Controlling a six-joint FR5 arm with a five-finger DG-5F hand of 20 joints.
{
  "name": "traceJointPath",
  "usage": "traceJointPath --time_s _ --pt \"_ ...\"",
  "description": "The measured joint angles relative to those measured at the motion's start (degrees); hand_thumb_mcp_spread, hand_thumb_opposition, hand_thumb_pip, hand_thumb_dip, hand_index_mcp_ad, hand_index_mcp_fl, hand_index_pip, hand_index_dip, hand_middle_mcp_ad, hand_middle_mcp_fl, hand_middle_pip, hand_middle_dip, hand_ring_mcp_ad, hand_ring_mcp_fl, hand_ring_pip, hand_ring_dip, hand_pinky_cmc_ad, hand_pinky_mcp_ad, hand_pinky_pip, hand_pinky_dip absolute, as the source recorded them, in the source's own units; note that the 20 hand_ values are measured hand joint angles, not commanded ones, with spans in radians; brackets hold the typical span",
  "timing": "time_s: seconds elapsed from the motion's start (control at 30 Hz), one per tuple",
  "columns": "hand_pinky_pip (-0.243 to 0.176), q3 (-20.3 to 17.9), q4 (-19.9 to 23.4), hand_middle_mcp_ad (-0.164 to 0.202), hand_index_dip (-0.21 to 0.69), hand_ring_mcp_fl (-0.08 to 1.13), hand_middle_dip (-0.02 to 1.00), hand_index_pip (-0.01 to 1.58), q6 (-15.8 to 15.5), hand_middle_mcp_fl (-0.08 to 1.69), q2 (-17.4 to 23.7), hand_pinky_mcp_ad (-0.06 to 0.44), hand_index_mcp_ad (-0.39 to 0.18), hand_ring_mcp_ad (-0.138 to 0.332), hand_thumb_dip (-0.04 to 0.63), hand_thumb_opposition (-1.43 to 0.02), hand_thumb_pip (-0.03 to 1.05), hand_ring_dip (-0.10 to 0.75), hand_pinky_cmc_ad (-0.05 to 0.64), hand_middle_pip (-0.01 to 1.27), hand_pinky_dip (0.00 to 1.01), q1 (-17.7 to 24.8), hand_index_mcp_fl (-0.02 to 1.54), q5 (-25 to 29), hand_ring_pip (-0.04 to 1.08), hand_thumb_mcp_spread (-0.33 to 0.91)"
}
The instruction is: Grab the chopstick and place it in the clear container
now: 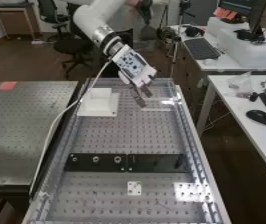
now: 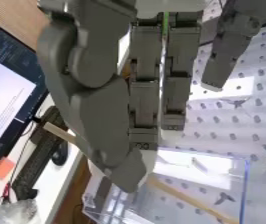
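At the bench's far end, the dark grey hand hangs low from the white arm. In the wrist view, the hand has its thumb bent across toward the fingertips. A pale wooden chopstick passes behind the thumb's tip, pinched between thumb and fingers, which hide its middle. One end sticks out past the thumb on the keyboard side. Its other part overlaps the clear container, a box with bluish edges close beyond the fingertips. How high the chopstick is above the box I cannot tell.
A white block on a plate stands beside the hand on the perforated bench. A black bar crosses the bench. The side desk carries a mouse and a crumpled plastic bag.
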Motion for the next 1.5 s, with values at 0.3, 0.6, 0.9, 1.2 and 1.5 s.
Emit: traceJointPath --time_s 0.3,0.6,0.9,1.2,1.5 --pt "0.035 6.1 -3.4 0.061 0.096 0.93 0.51 0.39 -2.1 1.39 -4.0 0.316 -0.204 0.054 0.257 -1.18 0.50 0.328 0.356 0.18 0.54 -0.3 1.35 -0.9 0.09 0.67" --pt "0.033 9.0 -6.7 0.047 0.096 1.01 0.50 0.39 -2.9 1.39 -6.8 0.321 -0.216 -0.040 0.257 -1.18 0.50 0.346 0.354 0.18 0.55 -0.8 1.35 -2.3 0.10 0.67" --pt "0.033 10.5 -6.4 0.045 0.096 0.99 0.50 0.39 -4.0 1.40 -7.5 0.319 -0.209 -0.016 0.257 -1.17 0.50 0.375 0.354 0.19 0.55 -0.8 1.35 -1.7 0.11 0.67" --pt "0.033 11.0 -5.8 0.047 0.096 0.99 0.50 0.39 -4.4 1.40 -7.8 0.321 -0.206 -0.005 0.257 -1.17 0.50 0.375 0.358 0.19 0.55 -0.8 1.35 -1.5 0.10 0.67" --pt "0.033 11.9 -6.5 0.045 0.096 0.99 0.50 0.39 -4.8 1.41 -8.4 0.319 -0.206 -0.024 0.257 -1.17 0.50 0.375 0.354 0.19 0.55 -0.9 1.35 -1.8 0.11 0.67"
